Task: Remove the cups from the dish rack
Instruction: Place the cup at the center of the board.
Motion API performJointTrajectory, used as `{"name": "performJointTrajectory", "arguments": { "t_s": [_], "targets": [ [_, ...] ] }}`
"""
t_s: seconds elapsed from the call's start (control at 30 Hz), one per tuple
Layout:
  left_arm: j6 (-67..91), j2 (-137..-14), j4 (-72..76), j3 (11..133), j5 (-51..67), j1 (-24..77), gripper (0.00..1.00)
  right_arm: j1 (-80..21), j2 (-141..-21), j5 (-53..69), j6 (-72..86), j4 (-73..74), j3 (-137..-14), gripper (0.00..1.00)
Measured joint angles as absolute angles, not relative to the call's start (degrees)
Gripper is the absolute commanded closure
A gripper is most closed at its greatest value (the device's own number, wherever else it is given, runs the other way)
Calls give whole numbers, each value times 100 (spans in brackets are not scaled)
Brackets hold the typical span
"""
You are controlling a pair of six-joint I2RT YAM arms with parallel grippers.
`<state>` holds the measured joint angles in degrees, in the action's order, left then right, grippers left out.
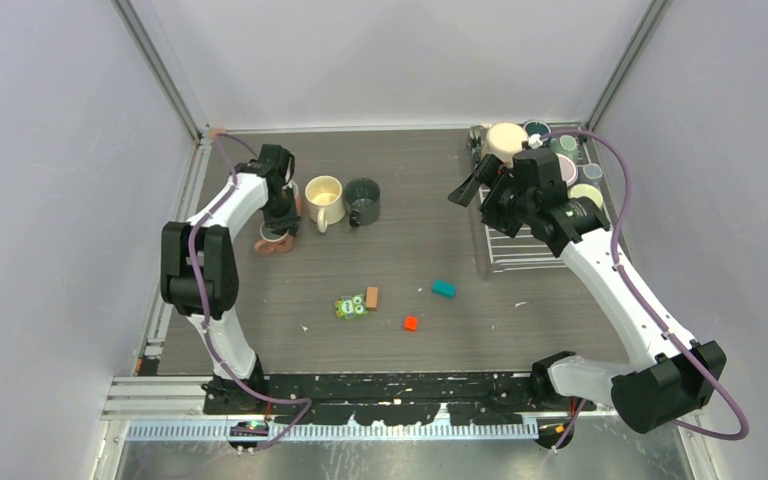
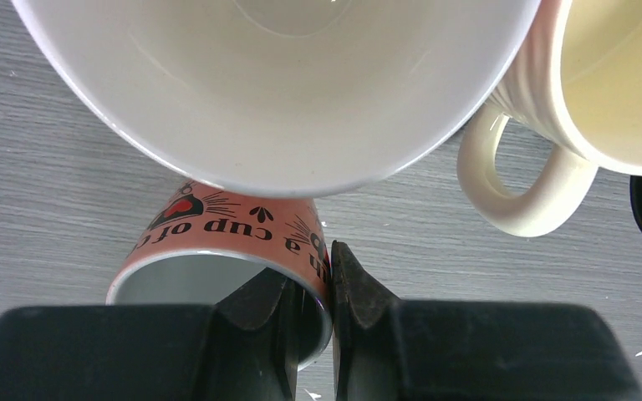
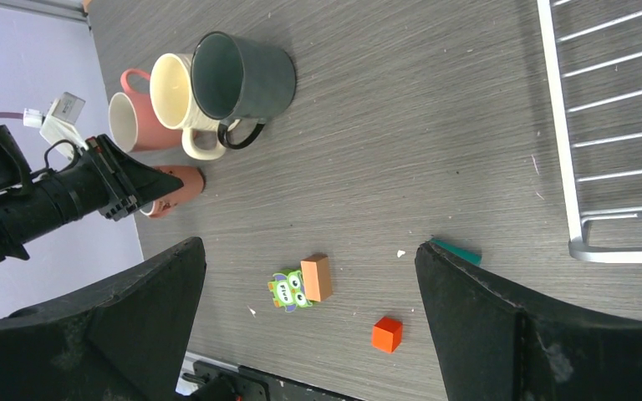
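— Gripping what, up near the far left corner of the bench [image 1: 420, 200]?

— Pinching the wall of the salmon mug [image 2: 217, 224] with the left pincer [image 2: 316, 269]: nearly closed, one finger inside the mouth, one outside. Just beside the pink mug [image 3: 138, 125] and the cream mug [image 1: 323, 200], with the dark mug [image 1: 364, 200] next along.

— Down on the bench already?

— Cannot tell; hidden under the arm from above. Looks about upright, though.

— So how to finish the placing well?

— Lower straight until the base sits flat. Then open only a little and lift straight up, so as not to drag the rim. Keep clear of the cream mug's handle and the pink mug's lip, both close by and probably easy to knock.

— And the right side?

— Hanging over the rack [image 1: 516, 250] at the far right corner, with the right pincer [image 3: 309, 244] spread wide and holding nothing. Plenty to fetch yet: several mugs [image 1: 505, 140] packed tight at the rack's far end. Best to take an outer one first and grip it by the wall, as on the left.
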<state>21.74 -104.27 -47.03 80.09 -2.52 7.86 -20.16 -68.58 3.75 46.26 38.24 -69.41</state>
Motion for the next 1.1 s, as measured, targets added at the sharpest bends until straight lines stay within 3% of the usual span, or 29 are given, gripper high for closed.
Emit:
{"name": "performJointTrajectory", "arguments": {
  "t_s": [0.33,0.63,0.97,1.1],
  "targets": [
    [2080,-10556,-4707,8106,-266,786,70,-2016,-6860,414,4619,3809,-6899,0],
    [2045,-10523,-4711,8333,-292,786,43,-2016,-6860,414,4619,3802,-6886,0],
    [2058,-9386,-4727,8318,27,878,1,-2016,-6941,285,4576,3918,-6912,0],
    [2064,-8794,-4692,8226,196,1107,0,-2016,-7065,82,4534,4003,-7026,0]
  ]
}}
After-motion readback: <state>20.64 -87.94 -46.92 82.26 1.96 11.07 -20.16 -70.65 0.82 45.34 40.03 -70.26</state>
